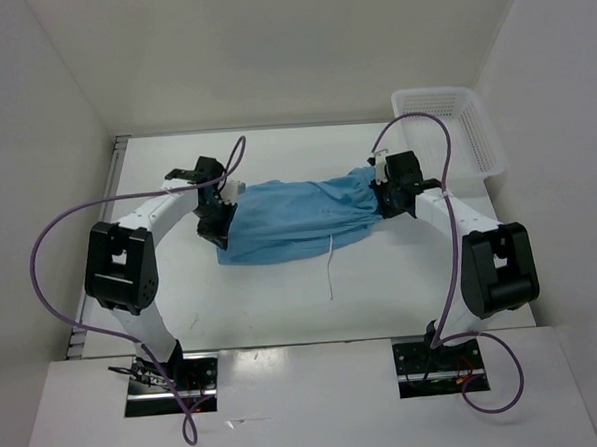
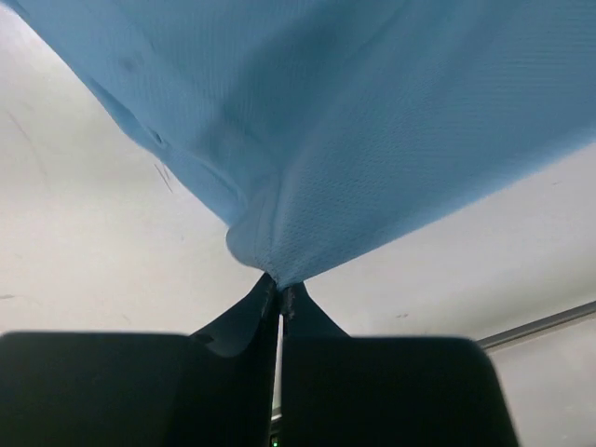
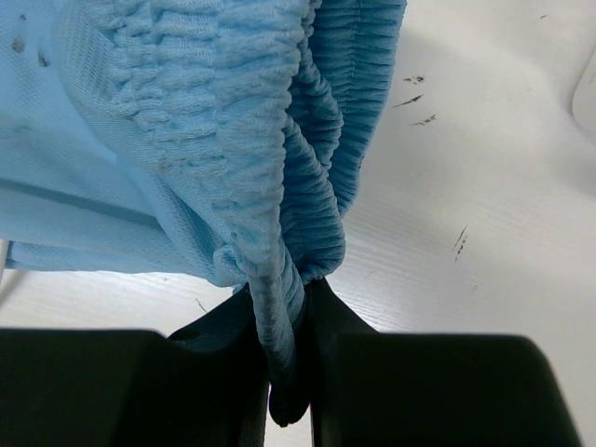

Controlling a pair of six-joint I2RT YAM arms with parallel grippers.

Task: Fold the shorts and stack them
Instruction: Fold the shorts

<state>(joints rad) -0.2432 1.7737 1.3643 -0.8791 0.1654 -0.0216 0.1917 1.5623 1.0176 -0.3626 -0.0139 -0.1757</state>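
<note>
The shorts (image 1: 293,219) stretch across the desk (image 1: 402,278), left of the basket (image 1: 444,126) and nearer the arms than it; the left jaws are clenched on a plain cloth corner (image 2: 270,256) at the end far from the basket; the right jaws grasp the gathered waistband (image 3: 279,270) at the end nearest the basket; the white drawstring (image 1: 331,267) trails from the shorts' near edge, away from the basket.

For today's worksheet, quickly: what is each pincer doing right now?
Left pincer: closed, pinching an edge of the shorts.
Right pincer: closed, holding the shorts by the gathered waistband.
</note>
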